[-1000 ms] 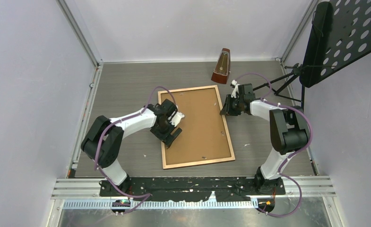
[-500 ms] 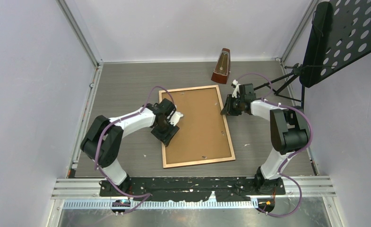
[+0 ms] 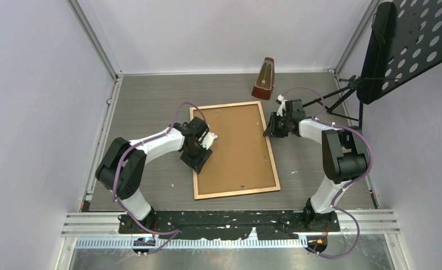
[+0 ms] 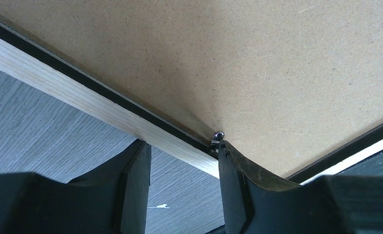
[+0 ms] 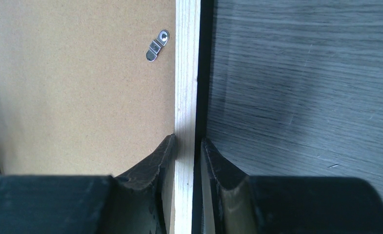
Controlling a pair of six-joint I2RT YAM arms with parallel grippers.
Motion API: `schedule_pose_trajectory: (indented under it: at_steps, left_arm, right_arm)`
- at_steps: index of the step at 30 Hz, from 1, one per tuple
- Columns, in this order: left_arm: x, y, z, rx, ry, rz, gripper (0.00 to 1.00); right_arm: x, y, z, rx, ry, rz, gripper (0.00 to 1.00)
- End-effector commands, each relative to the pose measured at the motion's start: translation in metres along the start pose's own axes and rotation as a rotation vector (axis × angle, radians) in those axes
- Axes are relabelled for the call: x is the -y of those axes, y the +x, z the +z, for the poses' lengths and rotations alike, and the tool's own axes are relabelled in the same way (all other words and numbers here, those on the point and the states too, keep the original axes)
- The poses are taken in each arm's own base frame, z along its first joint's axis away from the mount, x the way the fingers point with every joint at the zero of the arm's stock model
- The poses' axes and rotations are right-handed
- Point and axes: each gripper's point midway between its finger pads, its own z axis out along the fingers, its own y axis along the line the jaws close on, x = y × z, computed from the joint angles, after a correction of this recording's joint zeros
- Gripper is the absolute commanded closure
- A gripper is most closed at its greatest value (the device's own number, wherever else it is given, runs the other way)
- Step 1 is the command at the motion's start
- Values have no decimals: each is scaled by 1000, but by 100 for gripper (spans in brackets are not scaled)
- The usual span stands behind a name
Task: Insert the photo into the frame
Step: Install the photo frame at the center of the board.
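Note:
The frame [image 3: 272, 160] lies face down on the table, its light wood rear border up. The brown hardboard backing [image 3: 235, 149] sits inside it. The photo is hidden or out of view. My left gripper [image 3: 198, 159] is open at the frame's left border. In the left wrist view its jaws [image 4: 182, 145] straddle the wood border [image 4: 72, 95], and the right fingertip touches a small metal clip [image 4: 218, 135] at the backing's edge. My right gripper [image 3: 270, 132] is shut on the frame's right border [image 5: 185, 73], one finger on each side [image 5: 187, 140]. Another clip [image 5: 157, 46] lies flat on the backing there.
A brown metronome [image 3: 264, 79] stands just beyond the frame's far right corner. A black perforated music stand [image 3: 410, 45] fills the far right, and its legs [image 3: 336, 95] reach toward my right arm. Walls enclose the table on three sides.
My left gripper has closed partway at the frame's left border. The right arm and the frame have not moved.

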Motion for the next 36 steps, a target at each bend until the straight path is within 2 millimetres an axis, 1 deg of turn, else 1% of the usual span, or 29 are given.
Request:
schedule_pose_trajectory:
  at_steps: [1,2,7,9,12,18,25,28,34,36]
  left_arm:
    - [2,-9,-10,54,20,55,66]
    - [3,-10,-11,59,22,55,63]
    - [0,-14,-18,91,27,36,32]
    - [-3,-16,-21,106,32,18,25]
    - [-8,-20,-25,123,47,-20,21]
    - [-20,-29,-26,134,51,-56,20]
    - [-29,-48,-20,125,43,-81,24]
    - [-34,-57,-18,120,44,-116,27]
    - [-43,-61,-11,93,83,-203,36]
    - [-45,-62,-9,91,100,-243,40]
  right_arm:
    - [5,-9,-1,36,16,-2,94]
    - [5,-10,-1,37,16,-3,94]
    - [5,-9,-1,36,15,-5,94]
    - [4,-10,-1,35,12,-6,94]
    - [4,-9,-1,33,11,-5,94]
    - [3,-8,-1,26,2,-12,94]
    - [-3,-7,-6,21,-29,-29,94]
    - [-7,-5,-7,14,-48,-35,94]
    - [-10,3,-12,-9,-69,-42,94]
    - [-12,5,-14,-14,-73,-41,94]
